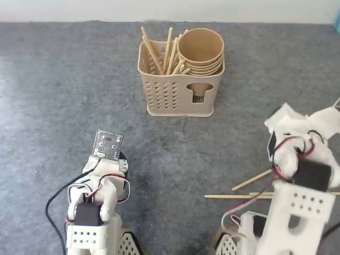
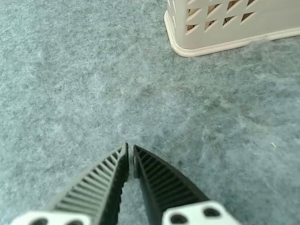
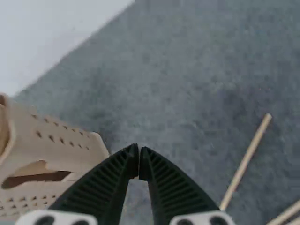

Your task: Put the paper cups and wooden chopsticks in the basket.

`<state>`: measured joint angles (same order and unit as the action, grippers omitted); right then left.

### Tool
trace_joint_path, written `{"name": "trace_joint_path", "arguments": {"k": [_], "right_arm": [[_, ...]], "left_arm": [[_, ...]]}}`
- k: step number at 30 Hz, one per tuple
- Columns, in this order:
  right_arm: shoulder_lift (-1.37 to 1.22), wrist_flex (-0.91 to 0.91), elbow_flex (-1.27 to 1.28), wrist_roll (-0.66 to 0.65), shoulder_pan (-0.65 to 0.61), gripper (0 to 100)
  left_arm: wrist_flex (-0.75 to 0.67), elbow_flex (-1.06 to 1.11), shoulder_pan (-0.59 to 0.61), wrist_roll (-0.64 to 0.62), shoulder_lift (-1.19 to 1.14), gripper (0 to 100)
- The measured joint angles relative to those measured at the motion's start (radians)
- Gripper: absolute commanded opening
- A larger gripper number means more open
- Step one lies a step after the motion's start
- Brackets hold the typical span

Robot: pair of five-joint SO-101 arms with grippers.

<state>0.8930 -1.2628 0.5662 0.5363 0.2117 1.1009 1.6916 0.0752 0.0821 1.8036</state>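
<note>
Grey bench [image 1: 64, 79], felt-like cover mottled lighter and darker, no print. Off-white strip [image 1: 159, 9] along its far edge.

The basket [image 1: 164, 95] is pale beige plastic, its walls patterned with rows of small slots; triangular cut-outs run along the low part seen from the left wrist.

The paper cups [image 1: 201, 48] are plain kraft tan, inside and rim alike.

The wooden chopsticks [image 1: 154, 50] in the basket are light yellowish wood; the loose chopsticks [image 1: 234, 196] on the grey have the same pale tone.

The left end effector [image 2: 130, 149] and right end effector [image 3: 139, 149] are black with ribbed inner faces and white mounts behind.

The left arm [image 1: 95, 234] and right arm [image 1: 295, 212] have white shells, black motor blocks, and red and black wires.
</note>
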Motion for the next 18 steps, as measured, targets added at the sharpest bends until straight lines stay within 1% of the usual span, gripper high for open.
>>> {"name": "trace_joint_path", "arguments": {"k": [4, 8, 13, 18], "right_arm": [[-0.117, -0.023, 0.08, 0.003, 0.06, 1.2], [-0.245, -0.008, 0.15, 0.003, 0.104, 1.2], [-0.413, 0.103, 0.215, 0.003, 0.19, 1.3], [-0.572, 0.216, 0.224, -0.006, 0.264, 1.3]], "left_arm": [[0.0, 0.0, 0.0, 0.0, 0.0, 1], [0.0, 0.0, 0.0, 0.0, 0.0, 1], [0.0, 0.0, 0.0, 0.0, 0.0, 1], [0.0, 0.0, 0.0, 0.0, 0.0, 1]]}}
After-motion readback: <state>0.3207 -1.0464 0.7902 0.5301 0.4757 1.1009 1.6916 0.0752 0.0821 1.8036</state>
